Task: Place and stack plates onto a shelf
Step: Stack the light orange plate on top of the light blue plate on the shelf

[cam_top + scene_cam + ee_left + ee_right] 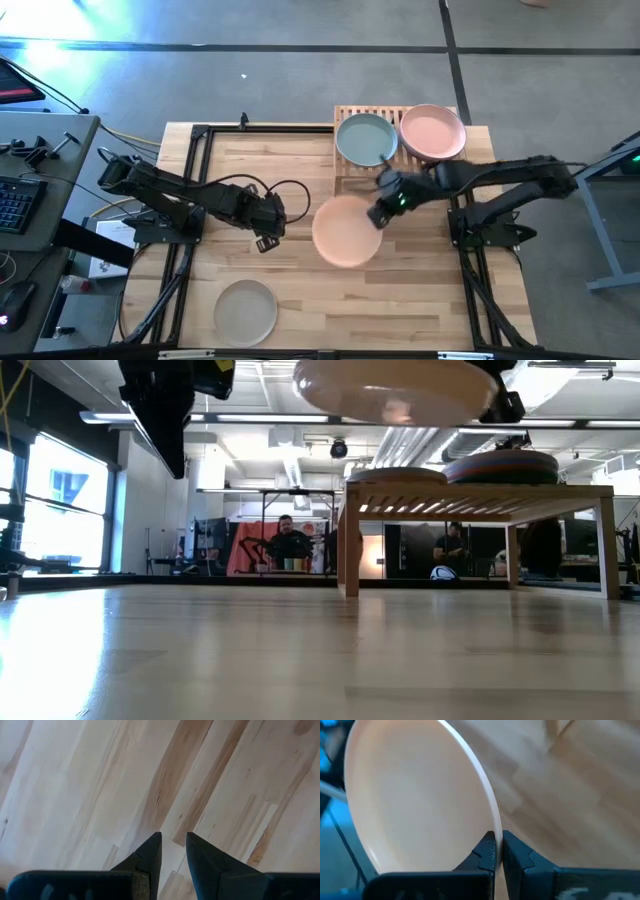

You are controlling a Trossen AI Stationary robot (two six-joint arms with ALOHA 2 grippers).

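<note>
My right gripper (pixel 377 216) is shut on a peach plate (pixel 346 231), which hangs high over the table's middle, in front of the shelf (pixel 350 115). The low view shows this plate (pixel 395 388) above shelf height. On the wooden slat shelf (pixel 480 495) lie a grey-blue plate (pixel 366 138) and a pink plate (pixel 432 132), each topping a stack. A beige-grey plate (pixel 246 310) lies flat on the table near its front edge. My left gripper (pixel 266 242) hovers left of the peach plate, open by a narrow gap (pixel 174 845), with nothing between its fingers. My right gripper pinches the peach plate's rim (pixel 492 827) on the side toward the table's right, one finger on the upper face and one on the underside. The fingers slant down from the table's right. The plate is lifted clear of the table, roughly level, reaching out leftward from the fingers.
The right stack (pixel 500 463) on the shelf shows darker plates under its top one. Black frame rails (pixel 195 200) run along the table's left and right sides. Bare wood (pixel 400 300) lies at the front right. People sit in the room behind (pixel 290 545).
</note>
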